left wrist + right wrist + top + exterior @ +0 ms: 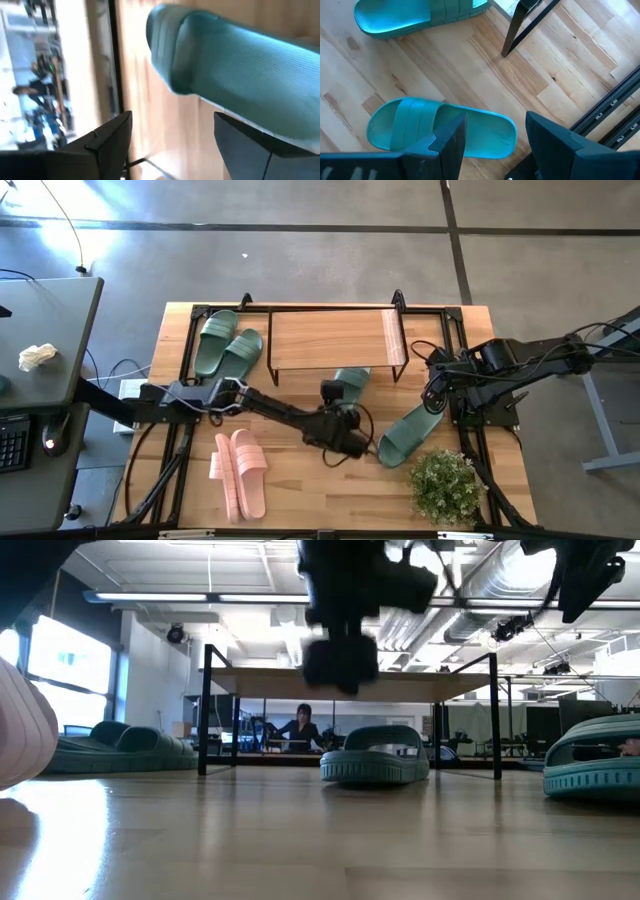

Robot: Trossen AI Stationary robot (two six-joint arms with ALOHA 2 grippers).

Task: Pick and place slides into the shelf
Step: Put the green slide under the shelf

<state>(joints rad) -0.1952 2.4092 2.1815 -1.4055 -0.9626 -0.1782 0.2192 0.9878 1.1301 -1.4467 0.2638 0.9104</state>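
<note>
The wooden desk fills the middle of the high view, on a grey concrete floor; a second, dark desk with a keyboard and crumpled paper sits at the left edge. The shelf stands at upper centre of the wooden one. Six slides show: a green pair just left of the shelf, a pink pair at lower left, one green slide half under the shelf's front edge, and another green slide at lower right, beside a small potted plant. The left gripper hangs at centre over the half-hidden slide, fingers spread wide, holding nothing. The right gripper hovers at right above the other slide, fingers also parted and empty. In the low view, a person sits far behind the shelf.
</note>
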